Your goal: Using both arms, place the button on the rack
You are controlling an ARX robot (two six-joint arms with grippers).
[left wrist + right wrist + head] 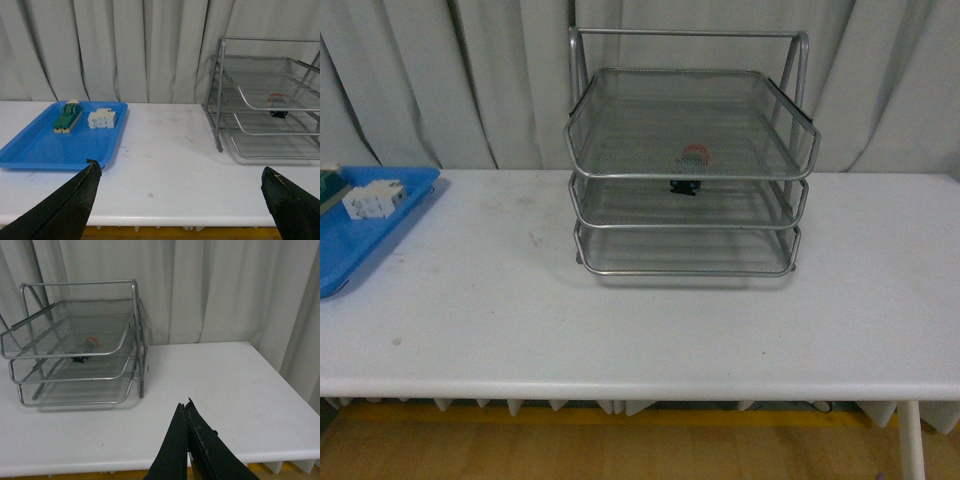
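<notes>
The button [693, 160] sits in the rack [690, 175] on the table [640, 310], apparently delivered: left tool [180, 200] spread wide, right tool [186, 412] closed, empty.

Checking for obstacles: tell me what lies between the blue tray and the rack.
Only bare white table lies between the blue tray and the rack, seen in the left wrist view.

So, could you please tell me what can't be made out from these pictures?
- Button: seen through the rack mesh in all views; which tray holds it is unclear.
- Blue tray: cut off by the front view's edge.
- White component: too small for detail.
- Both arms: absent from the front view.
</notes>
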